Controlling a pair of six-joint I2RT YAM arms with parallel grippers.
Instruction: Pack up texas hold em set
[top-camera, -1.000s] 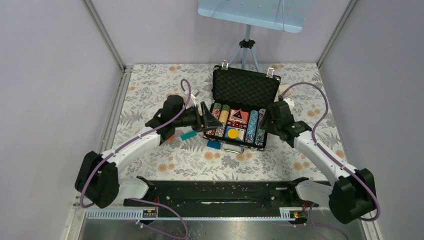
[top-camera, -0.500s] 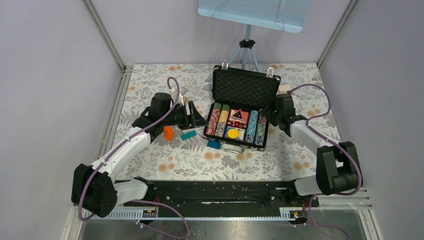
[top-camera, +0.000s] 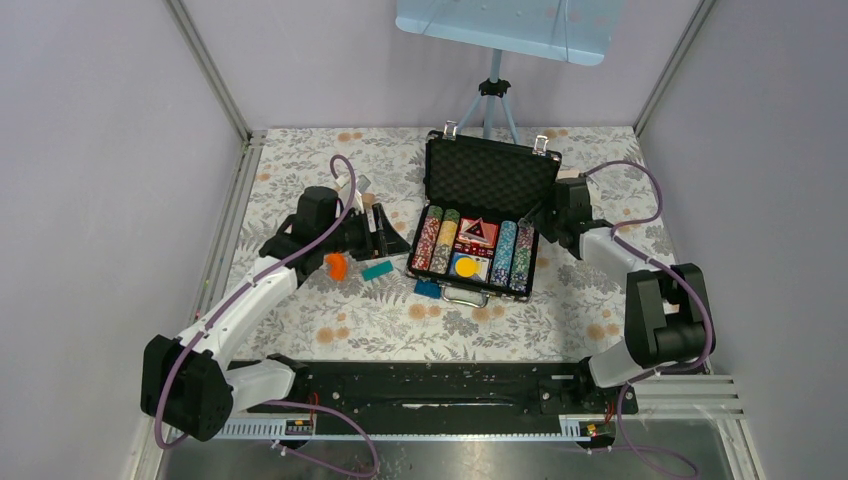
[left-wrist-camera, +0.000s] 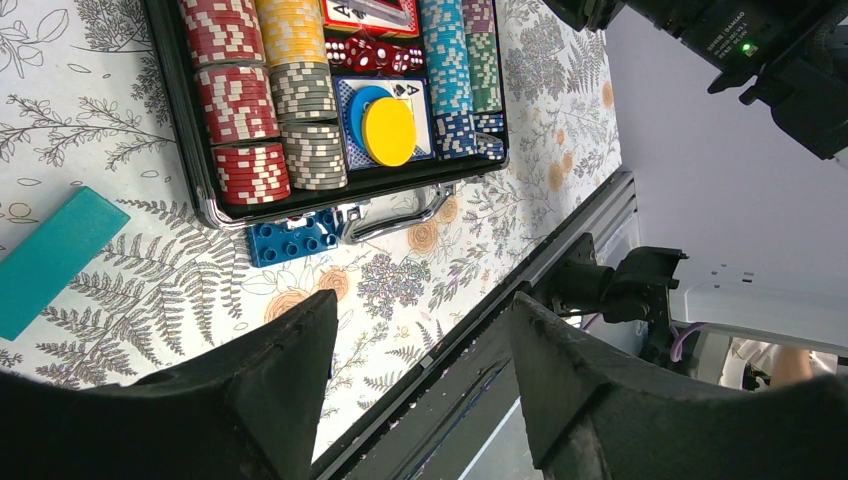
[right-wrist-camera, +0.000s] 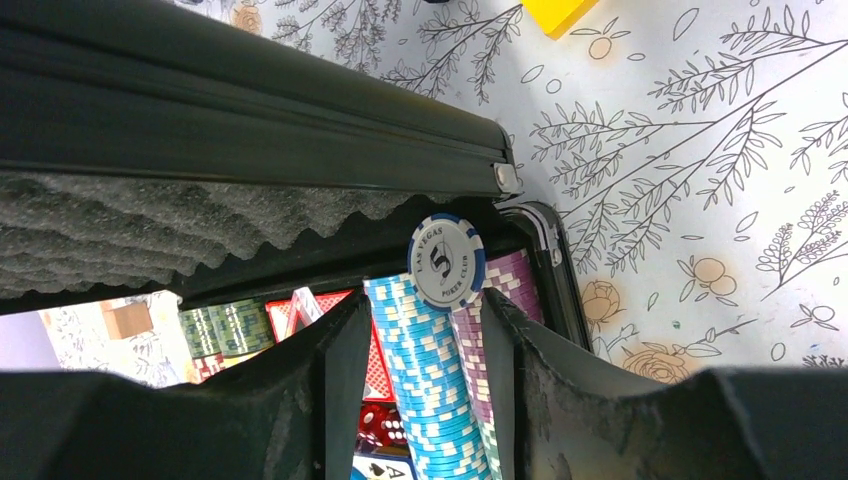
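texas hold em set sits open on the flowered bench, about mid-width and toward the far side, with its foam-lined lid standing up at the back. chip rows fill the tray. a yellow disc lies over the cards, with red dice just behind it.

a blue brick lies against the front rim, beside the silver handle. a teal brick and an orange piece lie left of the case, apart from it.

left hand hangs just left of the case, released, with nothing between its fingers.

right hand is at the case's right end near the hinge, jaws apart. the light-blue chip row shows in the gap. one blue-rimmed chip stands on edge at the row's end. cannot tell whether the pads touch any chips.
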